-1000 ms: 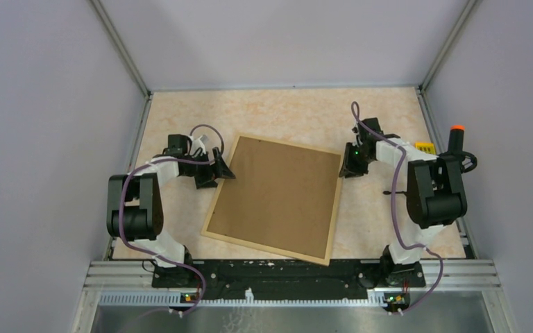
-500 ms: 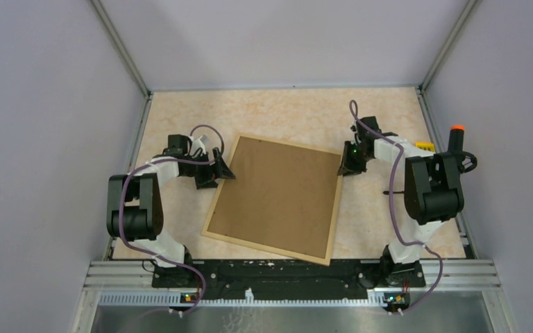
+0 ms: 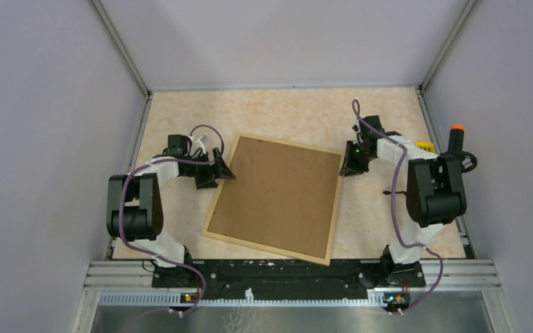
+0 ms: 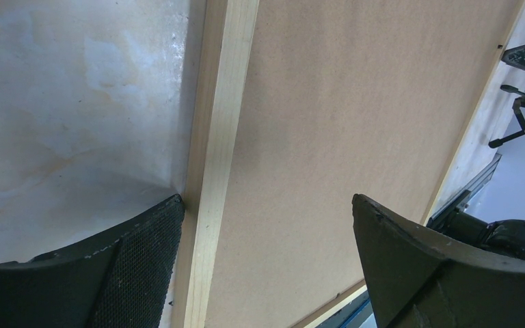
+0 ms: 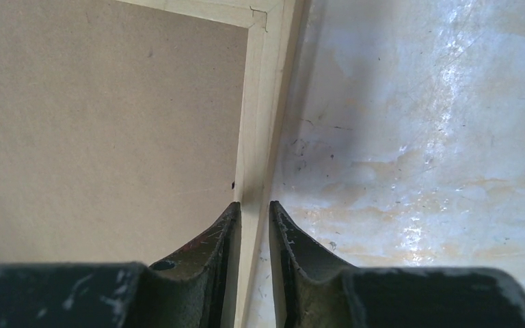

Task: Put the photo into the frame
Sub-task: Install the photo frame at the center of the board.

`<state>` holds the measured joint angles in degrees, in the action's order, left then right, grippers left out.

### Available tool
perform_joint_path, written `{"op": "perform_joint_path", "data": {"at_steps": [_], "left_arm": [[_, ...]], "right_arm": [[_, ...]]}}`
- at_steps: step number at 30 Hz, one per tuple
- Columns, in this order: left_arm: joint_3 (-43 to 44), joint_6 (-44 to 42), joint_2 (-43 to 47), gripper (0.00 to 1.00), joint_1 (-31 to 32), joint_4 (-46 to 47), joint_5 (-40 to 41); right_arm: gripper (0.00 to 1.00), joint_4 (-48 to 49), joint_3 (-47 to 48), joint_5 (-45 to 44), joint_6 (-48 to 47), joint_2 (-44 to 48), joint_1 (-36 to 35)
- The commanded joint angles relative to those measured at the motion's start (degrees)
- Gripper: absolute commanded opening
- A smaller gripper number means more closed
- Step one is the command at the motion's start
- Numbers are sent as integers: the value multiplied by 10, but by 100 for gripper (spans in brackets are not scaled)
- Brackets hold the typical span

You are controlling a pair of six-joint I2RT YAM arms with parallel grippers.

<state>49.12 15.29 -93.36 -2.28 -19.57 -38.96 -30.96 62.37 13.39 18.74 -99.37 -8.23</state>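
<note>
Right gripper [image 5: 253, 205] is pinching the frame [image 4: 215, 137] by its right side; left gripper [image 4: 266, 205] is standing wide open.
The frame is lying slightly turned on the table [image 3: 284, 111], with the brown backing board [image 3: 274, 198] facing up. The left gripper's spread fingers are straddling the frame's left moulding.

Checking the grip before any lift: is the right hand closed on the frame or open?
Closed on the frame: in its wrist view the right hand has a finger on each side of the wood moulding.
</note>
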Motion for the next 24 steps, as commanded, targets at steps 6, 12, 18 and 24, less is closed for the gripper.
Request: {"op": "perform_joint_path", "data": {"at_steps": [6, 12, 18, 24], "left_arm": [[-19, -5, 5, 96, 0, -33, 8], [-19, -5, 5, 96, 0, -33, 9], [-19, -5, 5, 96, 0, -33, 8], [-19, -5, 5, 96, -1, -31, 6]], "right_arm": [[20, 19, 14, -10, -15, -15, 6], [19, 31, 16, -14, -13, -31, 5], [19, 36, 15, -25, -14, -39, 6], [18, 37, 18, -25, -16, -52, 6]]}}
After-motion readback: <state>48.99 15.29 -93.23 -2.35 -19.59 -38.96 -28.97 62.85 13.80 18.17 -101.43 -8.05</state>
